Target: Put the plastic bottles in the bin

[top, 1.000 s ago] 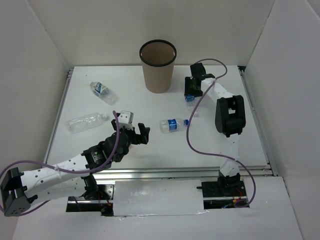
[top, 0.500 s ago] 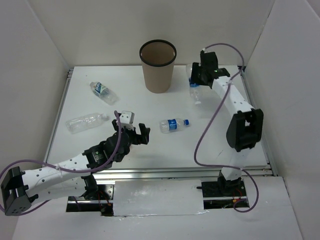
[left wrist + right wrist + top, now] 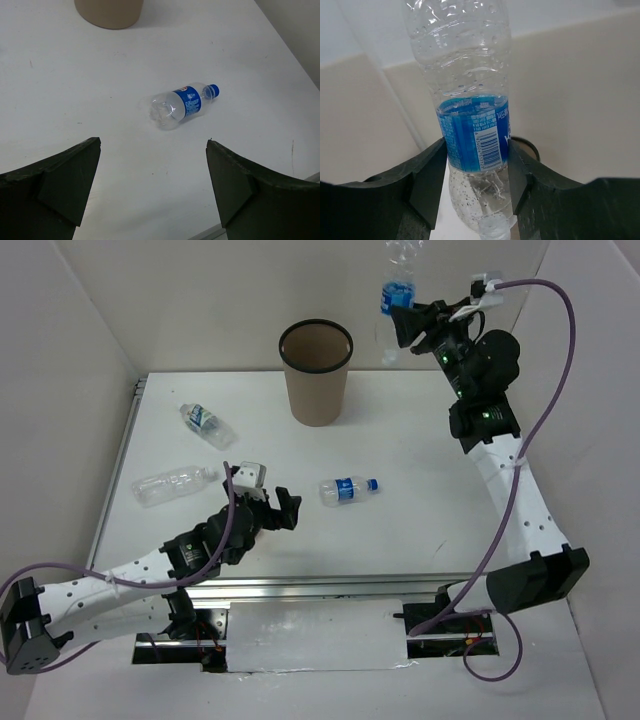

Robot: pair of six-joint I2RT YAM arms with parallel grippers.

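Top external view: your right gripper (image 3: 403,312) is clamped on a blue-labelled bottle (image 3: 397,290), high and to the right of the bin (image 3: 316,390).
Carry it left until it hangs squarely over the bin's mouth before you release; it looks light and could glance off the rim. Your left gripper (image 3: 282,507) hovers wide open near the bottle lying mid-table (image 3: 345,489).

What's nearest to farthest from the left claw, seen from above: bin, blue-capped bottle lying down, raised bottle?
1. The blue-capped bottle, just right of the left gripper.
2. The bin, back centre.
3. The raised bottle, far back right, held by the right gripper.
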